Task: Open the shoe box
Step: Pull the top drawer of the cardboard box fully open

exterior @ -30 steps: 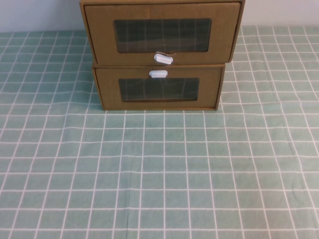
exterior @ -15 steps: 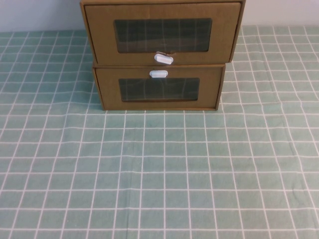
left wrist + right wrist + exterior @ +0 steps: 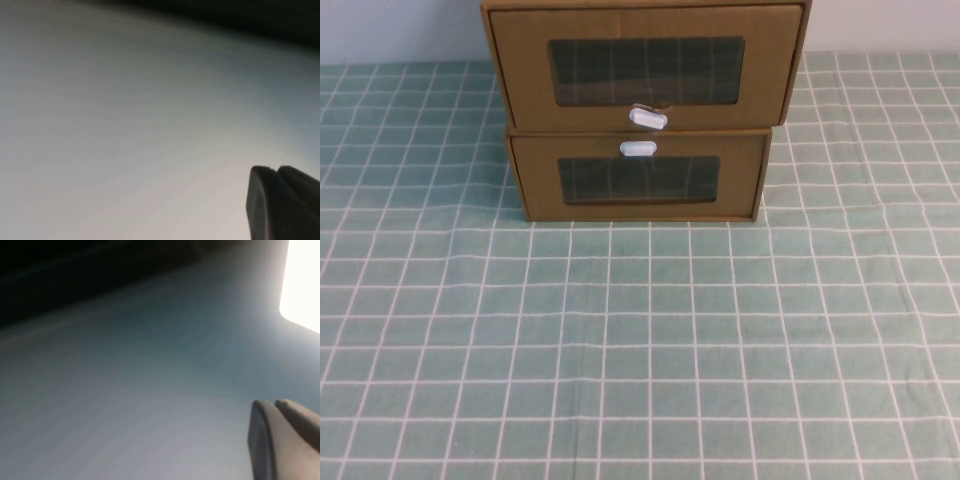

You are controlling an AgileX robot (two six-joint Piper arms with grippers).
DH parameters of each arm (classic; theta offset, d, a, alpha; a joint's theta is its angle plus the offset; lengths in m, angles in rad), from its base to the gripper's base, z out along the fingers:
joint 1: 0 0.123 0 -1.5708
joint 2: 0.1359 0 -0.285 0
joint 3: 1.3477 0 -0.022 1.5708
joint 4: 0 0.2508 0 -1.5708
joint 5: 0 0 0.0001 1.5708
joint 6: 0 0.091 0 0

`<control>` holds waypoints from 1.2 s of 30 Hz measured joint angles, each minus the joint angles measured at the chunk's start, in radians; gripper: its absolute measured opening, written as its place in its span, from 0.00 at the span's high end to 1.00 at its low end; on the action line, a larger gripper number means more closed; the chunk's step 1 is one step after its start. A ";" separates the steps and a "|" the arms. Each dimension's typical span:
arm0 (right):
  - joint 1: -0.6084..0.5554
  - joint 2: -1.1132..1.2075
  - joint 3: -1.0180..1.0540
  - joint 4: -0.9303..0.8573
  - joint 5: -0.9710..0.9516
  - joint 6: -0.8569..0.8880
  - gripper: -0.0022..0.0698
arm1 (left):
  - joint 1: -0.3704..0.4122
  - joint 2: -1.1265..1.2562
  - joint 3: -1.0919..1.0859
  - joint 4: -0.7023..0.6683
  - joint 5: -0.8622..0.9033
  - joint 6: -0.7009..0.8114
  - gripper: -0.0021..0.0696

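Closed on nothing, the left gripper (image 3: 276, 172) and right gripper (image 3: 274, 405) sit outside the overhead view, the stacked shoe boxes (image 3: 640, 195) well ahead; approach a white handle (image 3: 638, 149) squarely, jaws opened first.

No change shows across the 3 high-view pictures. The upper shoe box (image 3: 645, 65) and the lower shoe box (image 3: 638, 190) sit exactly as they did 1 second ago, the upper handle (image 3: 648, 118) at the same tilt, the lower handle (image 3: 638, 148) level as before; nothing has shifted on the checked cloth (image 3: 640, 350).
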 joint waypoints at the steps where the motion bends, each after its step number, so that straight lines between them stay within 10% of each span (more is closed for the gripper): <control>1: 0.000 0.037 -0.043 0.000 0.087 -0.004 0.99 | 0.000 0.053 -0.058 0.000 0.089 -0.005 0.98; 9: 0.000 0.326 -0.220 0.001 0.624 -0.010 0.99 | -0.007 0.468 -0.419 0.015 0.625 -0.064 0.98; 21: 0.002 0.527 -0.220 -0.016 0.872 -0.012 0.99 | -0.035 0.783 -0.443 0.069 0.583 -0.039 0.98; 36: 0.164 0.821 -0.220 0.159 0.910 -0.039 0.99 | -0.124 1.370 -0.859 -0.560 0.887 0.690 0.98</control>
